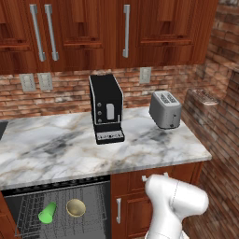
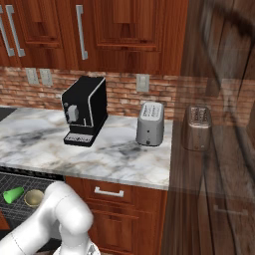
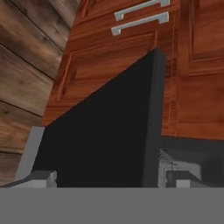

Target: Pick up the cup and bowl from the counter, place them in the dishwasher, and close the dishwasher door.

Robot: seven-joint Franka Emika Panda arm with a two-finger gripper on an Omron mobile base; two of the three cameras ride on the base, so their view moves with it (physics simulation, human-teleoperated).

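The small bright green plastic tumbler point(image 1: 47, 212) lies tipped on its side on the grey wire rack point(image 1: 28, 210) of the built-in black dishwasher point(image 1: 56, 186), which stands open beneath the long white-and-grey marbled stone countertop point(image 1: 56, 149). Just beside the cup, to its right, sits the small shallow tan bowl point(image 1: 75, 207), mouth tilted up and outward; the two are near each other but not touching. From the right base view the same pair shows at the lower left, the cup point(image 2: 13, 194) left of the bowl point(image 2: 34, 197), partly behind the robot's white arm point(image 2: 60, 219).

On the countertop stand a black boxy coffee machine point(image 1: 106, 108) near the brick back wall and a grey two-slot toaster point(image 1: 165, 109) well apart to its right. Reddish-brown wooden cabinets with grey bar handles point(image 1: 126, 30) hang above, and a wooden drawer point(image 2: 112, 191) sits under the counter's right end.

The arm bends low, its white elbow point(image 1: 175, 196) rising in front of the lower cabinets. In the hand view the flat black dishwasher door point(image 3: 105, 135) fills the middle, seen close and at a slant, with its edge running up toward the wooden cabinet fronts point(image 3: 127, 57). A bit of the grey rack point(image 3: 166, 157) shows past the door's edge. I cannot tell from here whether the gripper is spread or closed; its fingertips are not clearly visible.
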